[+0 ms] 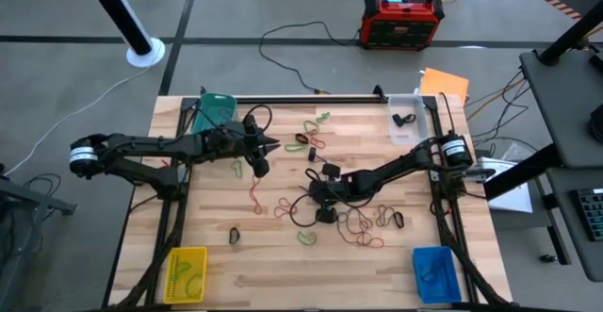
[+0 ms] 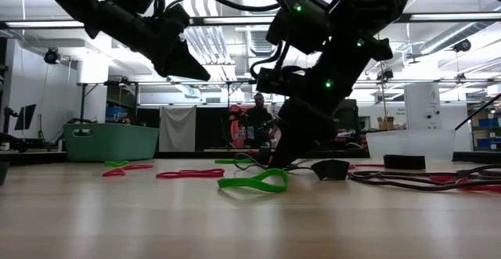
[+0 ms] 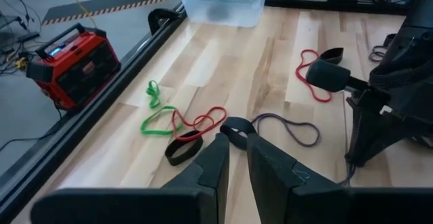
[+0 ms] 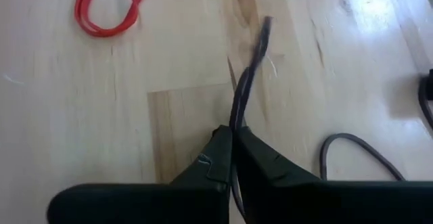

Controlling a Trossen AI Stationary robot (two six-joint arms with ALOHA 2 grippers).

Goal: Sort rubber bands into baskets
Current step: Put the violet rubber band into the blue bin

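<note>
Rubber bands lie loose on the wooden table: red (image 1: 256, 194), green (image 2: 254, 182), black (image 1: 234, 236) and a brownish heap (image 1: 363, 225). The baskets stand at the corners: teal (image 1: 215, 105), clear (image 1: 407, 121), yellow (image 1: 186, 272), blue (image 1: 435, 272). My right gripper (image 4: 233, 132) is down at the table's middle (image 1: 311, 197), shut on a thin dark band (image 4: 247, 75). My left gripper (image 3: 237, 143) hovers high left of centre (image 1: 273, 145), its fingers a narrow gap apart with nothing between them. A black loop (image 3: 237, 124) shows just past its tips. My right gripper pinches one strand of the thin dark band (image 4: 235, 119) between its two fingertips. The fingers slant down from the table's right side. The band runs on ahead of the tips over the wood, and how much of it is lifted cannot be told.
A red-and-black box (image 1: 400, 20) stands on the floor beyond the far edge, with black cables around it. Black frame rails (image 1: 311, 98) run along the table's edges. A person (image 2: 257, 122) stands far back in the room. Bare wood lies between the yellow and blue baskets.
</note>
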